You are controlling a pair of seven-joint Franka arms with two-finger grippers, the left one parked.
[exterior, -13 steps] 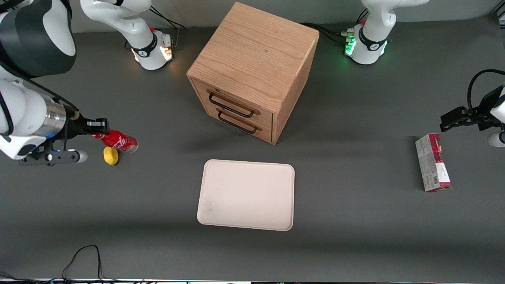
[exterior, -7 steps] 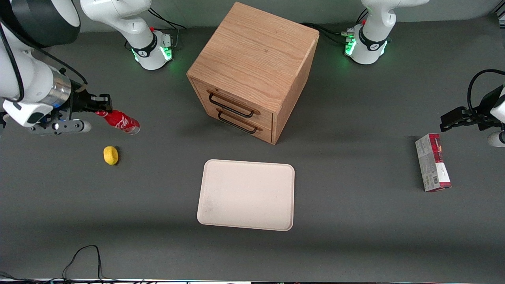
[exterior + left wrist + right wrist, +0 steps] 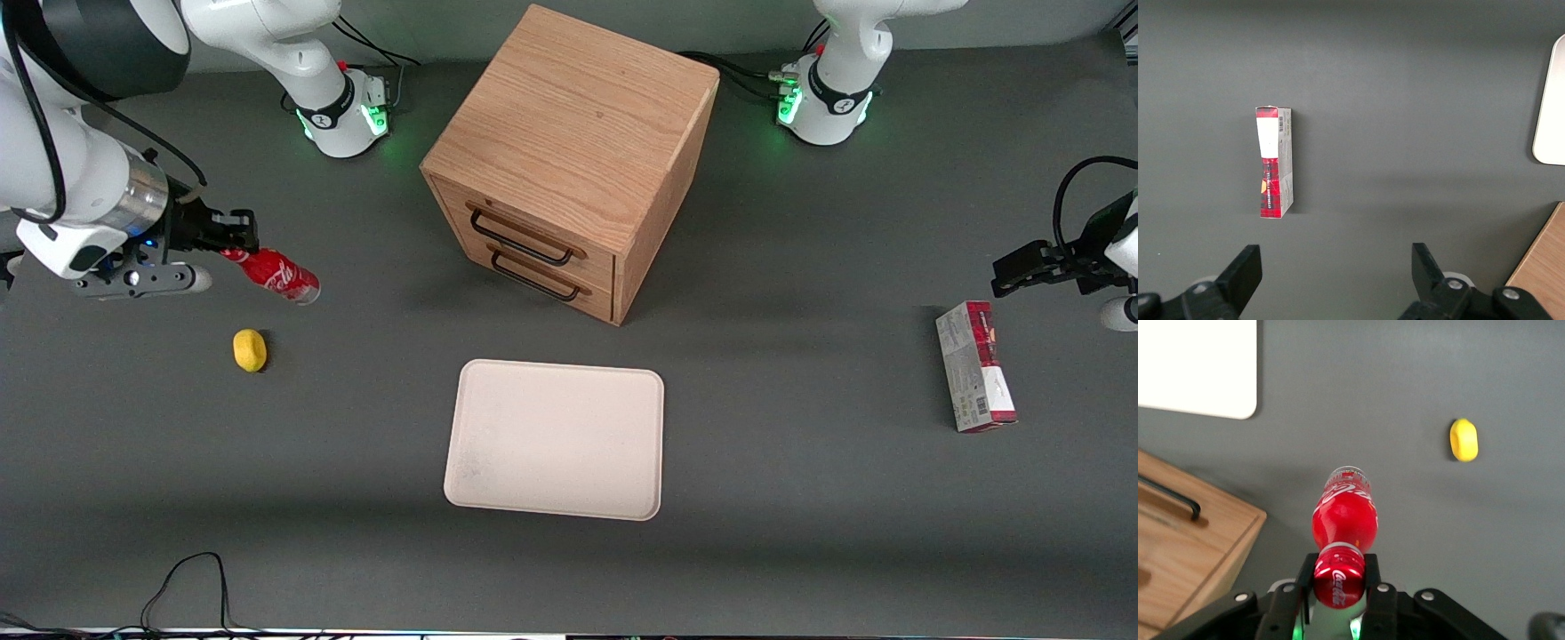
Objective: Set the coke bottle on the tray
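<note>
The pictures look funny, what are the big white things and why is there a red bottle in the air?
The white things are robot arms standing at a dark table. One picture looks down from the front; the two others come from small cameras on the arms' wrists. The working arm's gripper, a two-finger pincher, is shut on the neck of the coke bottle and holds it above the table, near a yellow lemon-like object. A pale tray lies in front of the wooden drawer cabinet. A red-and-white carton lies toward the parked arm's end.
</note>
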